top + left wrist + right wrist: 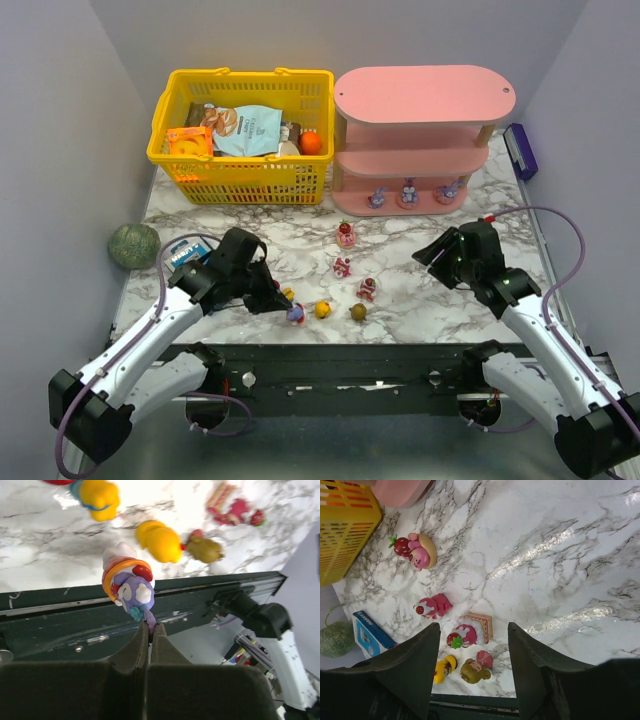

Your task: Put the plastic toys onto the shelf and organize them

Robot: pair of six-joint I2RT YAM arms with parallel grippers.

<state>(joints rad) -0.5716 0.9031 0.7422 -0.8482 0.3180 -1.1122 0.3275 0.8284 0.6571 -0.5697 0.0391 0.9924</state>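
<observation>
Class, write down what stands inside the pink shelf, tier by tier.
Three purple figurines stand in a row on the lowest board of the pink shelf. The top board hides most of the middle tier.

Overhead view of a white marble-pattern table. At back: a yellow plastic mesh basket w/ snack packets, just beside a pink three-tier shelf w/ oval boards on its right. Three purple bunny figurines stand in a row on the btm tier. Mid-table: three pink strawberry-topped figurines, set apart. Near the front edge: a yellow round toy and an olive round toy, side by side. The left gripper is raised, tip at a small purple figurine. The right gripper is over bare marble, right of the toys. A green speckled ball sits at the table's left edge.
</observation>
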